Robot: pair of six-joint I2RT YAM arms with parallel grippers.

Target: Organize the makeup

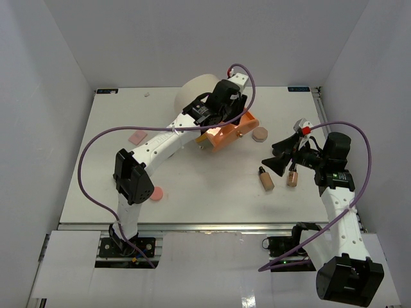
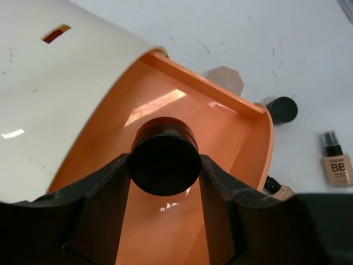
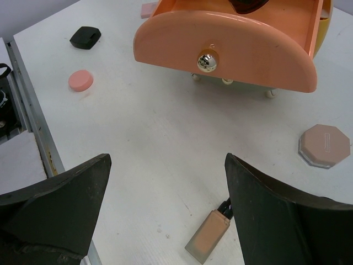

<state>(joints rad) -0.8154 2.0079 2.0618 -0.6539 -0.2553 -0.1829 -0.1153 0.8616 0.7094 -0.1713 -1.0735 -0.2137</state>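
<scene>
My left gripper (image 2: 164, 165) is letting go of a small black round jar (image 2: 164, 160) above the open orange drawer (image 2: 182, 221) of the cream cylindrical box (image 1: 196, 93). In the top view this gripper (image 1: 219, 120) is over the drawer (image 1: 239, 128). A second black jar (image 2: 282, 109) stands on the table beyond the drawer. Two tan bottles (image 1: 265, 178) (image 1: 292, 177) lie under my right gripper (image 1: 277, 157), which is open and empty (image 3: 165, 165). One bottle (image 3: 208, 236) lies by its right finger. A beige compact (image 1: 259, 135) and a pink compact (image 1: 155, 193) lie on the table.
A pink flat piece (image 1: 137, 136) lies at the table's left. A small black case (image 3: 85, 37) lies beyond the pink compact (image 3: 80, 80). The drawer front (image 3: 231, 49) with its metal knob (image 3: 208, 61) faces my right gripper. White walls close in the table on three sides.
</scene>
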